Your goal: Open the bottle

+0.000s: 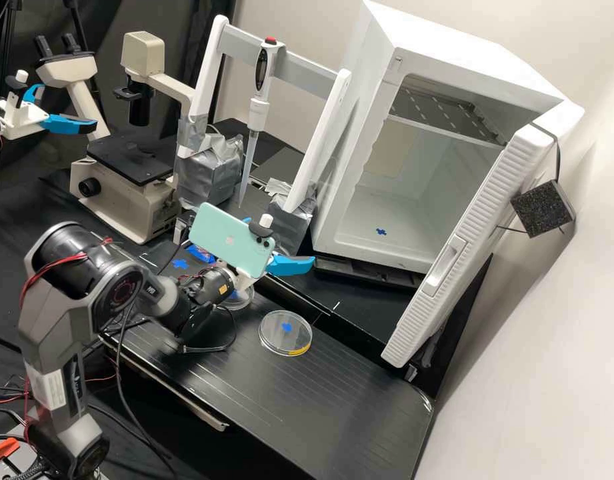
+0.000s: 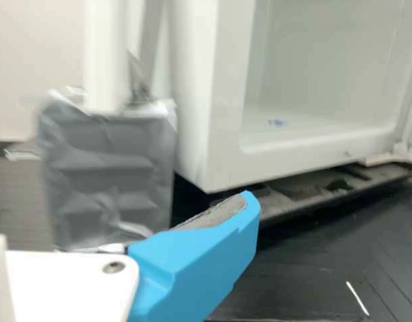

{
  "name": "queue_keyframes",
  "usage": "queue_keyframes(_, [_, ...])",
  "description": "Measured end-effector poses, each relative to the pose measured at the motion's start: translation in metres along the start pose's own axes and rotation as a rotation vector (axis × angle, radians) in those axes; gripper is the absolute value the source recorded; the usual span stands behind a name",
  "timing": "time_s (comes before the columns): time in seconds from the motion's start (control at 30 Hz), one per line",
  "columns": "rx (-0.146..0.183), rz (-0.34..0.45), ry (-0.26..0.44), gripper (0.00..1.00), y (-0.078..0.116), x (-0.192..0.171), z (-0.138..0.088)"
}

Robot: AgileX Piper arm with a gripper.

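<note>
In the high view the gripper is above the bench's middle, behind the clear round dish and in front of the pipette stand. A pale green phone mounted on the arm covers part of it. One blue finger points towards the white cabinet, and a bit of the other's blue shows above the phone, well apart from it. The fingers stand open, with nothing seen held. In the wrist view a single blue finger of the gripper stands before the cabinet's base and a tape-wrapped foot. I cannot make out a bottle.
A white cabinet with its door ajar stands at the back right. The pipette stand holds an upright pipette, tip downwards. A microscope stands at the left back. Another dish lies partly behind the wrist; a second arm is at the far left.
</note>
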Motion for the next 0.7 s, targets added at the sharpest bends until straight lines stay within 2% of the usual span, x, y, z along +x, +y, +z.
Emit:
queue_keyframes(0.23, [0.013, 0.032, 0.168, 1.0, -0.004, -0.037, -0.028])
queue_keyframes(0.4, [-0.015, -0.014, 0.249, 1.0, -0.02, -0.051, -0.04])
queue_keyframes(0.53, [-0.037, -0.064, 0.279, 1.0, -0.035, -0.058, -0.045])
queue_keyframes(0.7, [-0.061, -0.12, 0.277, 1.0, -0.049, -0.058, -0.045])
